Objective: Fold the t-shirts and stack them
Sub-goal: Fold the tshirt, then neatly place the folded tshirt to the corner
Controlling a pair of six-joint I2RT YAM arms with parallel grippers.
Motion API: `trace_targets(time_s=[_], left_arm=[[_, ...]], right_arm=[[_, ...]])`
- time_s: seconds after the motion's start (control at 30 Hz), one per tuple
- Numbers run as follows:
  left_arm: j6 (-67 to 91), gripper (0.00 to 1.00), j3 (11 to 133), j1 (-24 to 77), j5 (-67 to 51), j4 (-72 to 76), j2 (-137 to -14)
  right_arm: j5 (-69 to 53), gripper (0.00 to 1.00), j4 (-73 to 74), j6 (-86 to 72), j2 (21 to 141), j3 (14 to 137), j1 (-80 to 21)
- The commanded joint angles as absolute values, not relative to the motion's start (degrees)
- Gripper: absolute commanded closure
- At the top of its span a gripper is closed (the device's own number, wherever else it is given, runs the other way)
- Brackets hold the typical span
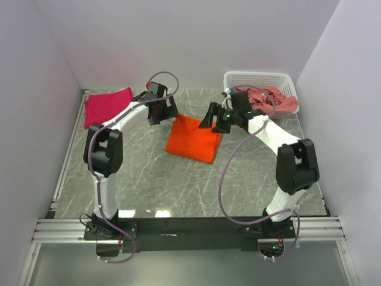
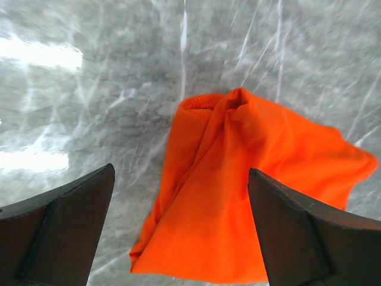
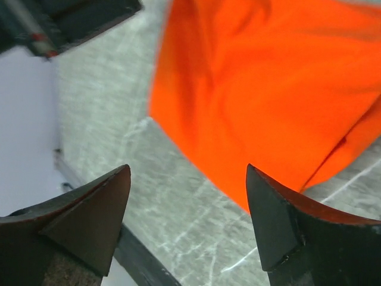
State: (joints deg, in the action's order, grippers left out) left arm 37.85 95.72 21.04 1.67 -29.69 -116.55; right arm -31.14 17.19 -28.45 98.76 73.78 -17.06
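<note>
The orange shirt (image 1: 192,138) lay folded into a rough, slightly skewed square around the middle of the table (image 1: 178,190). It wasn't super tidy. From the left wrist view one corner was bunched up into a ridge, with soft creases running down from it, and the rest lay fairly flat. It was plain bright orange, and I couldn't make out a sleeve or collar on it.

The magenta shirt (image 1: 108,106) sat folded flat in the far left corner of the table, well apart from the orange one. The white lattice basket (image 1: 257,76) was in the far right corner, with a salmon-pink shirt (image 1: 271,99) crumpled inside and spilling over its near rim. Whether anything else was in there I couldn't tell.

The left gripper (image 1: 162,110) hung by the orange shirt's far left corner with its jaws spread wide and nothing between them, just cloth and table underneath. The right gripper (image 1: 215,119) was by the far right corner, also wide and gripping nothing. Its wrist view showed the orange cloth's edge and bare table under the fingers (image 3: 89,220).
</note>
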Motion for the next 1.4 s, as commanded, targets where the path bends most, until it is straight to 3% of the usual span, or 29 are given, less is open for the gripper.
trace_targets(time_s=[0.0,0.17,0.43,0.63,0.8,0.9,0.93,0.97,1.13,1.37], left_arm=[[36.3,0.01,97.7,21.2,-2.1,-29.7,-121.9],[36.8,0.01,96.9,21.3,-4.4,-29.1,-123.4],[36.6,0.01,92.3,21.5,-6.4,-26.8,-122.3],[37.4,0.08,88.1,22.2,-7.1,-24.6,-120.9],[38.2,0.4,86.3,22.6,-6.2,-25.0,-121.7],[38.3,0.7,86.3,22.9,-4.0,-26.0,-122.6],[38.2,0.89,87.1,22.9,-3.5,-26.5,-122.9],[38.1,0.99,87.7,23.0,-1.6,-28.3,-123.0],[35.5,0.99,92.0,23.2,7.9,-31.7,-121.4],[23.9,0.99,95.8,23.0,28.9,-32.4,-116.5]], right_arm=[[-23.3,0.15,21.0,-26.5,104.1,77.9,-16.8],[-18.6,0.15,25.0,-24.8,113.2,81.3,-16.7],[-20.8,0.15,22.8,-22.9,120.0,84.2,-17.7],[-20.0,0.15,24.4,-23.8,123.4,88.1,-20.3],[-20.6,0.16,23.0,-25.9,123.0,88.2,-20.5],[-20.7,0.16,23.2,-25.8,121.0,88.2,-20.4],[-20.5,0.16,23.2,-25.6,118.9,87.9,-20.4],[-20.2,0.16,23.6,-25.4,117.6,87.0,-20.4],[-17.4,0.16,22.0,-24.1,103.2,80.3,-20.4],[-9.7,0.16,16.9,-26.7,79.8,58.8,-20.3]])
